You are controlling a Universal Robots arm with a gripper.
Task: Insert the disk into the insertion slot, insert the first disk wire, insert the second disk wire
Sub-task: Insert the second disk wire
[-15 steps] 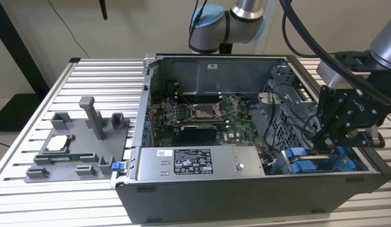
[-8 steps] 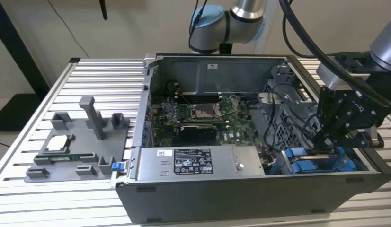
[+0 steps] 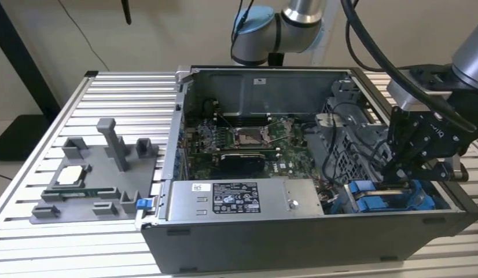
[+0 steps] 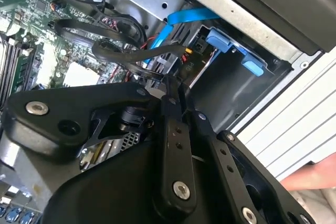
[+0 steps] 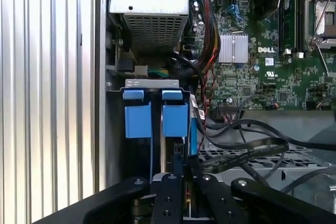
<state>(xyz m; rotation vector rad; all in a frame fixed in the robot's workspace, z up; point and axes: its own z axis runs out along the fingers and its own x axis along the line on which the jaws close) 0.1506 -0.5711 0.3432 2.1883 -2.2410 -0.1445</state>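
**Q:** Down at the drive cage, what is the arm doing?

**A:** The pincer (image 3: 399, 184) hangs low over the blue fittings of the insertion slot (image 3: 393, 200), at the corner of the open computer case (image 3: 301, 231) toward the exterior view's right. In both wrist views its fingers (image 5: 176, 174) look drawn close together, though on what, I cannot tell.

**Q:** And the disk?

**A:** Its blue frame (image 5: 157, 116) sits upright in the bay in the first wrist view, two blue tabs side by side. It appears seated, judging by how deep it stands.

**Q:** So the work is on the wires?

**A:** That is my reading. A blue ribbon cable (image 4: 178, 22) and black cables (image 4: 121, 51) run just beside the bay.

**Q:** How is that done well?

**A:** Keep the plug square to its socket, press straight along the connector, and hold the loose black loops clear. Any tilt risks a bent connector.

**Q:** Anything else about?

**A:** The motherboard (image 3: 247, 139) lies untouched; a grey fixture (image 3: 92, 174) rests on the slatted bench (image 3: 69, 231).
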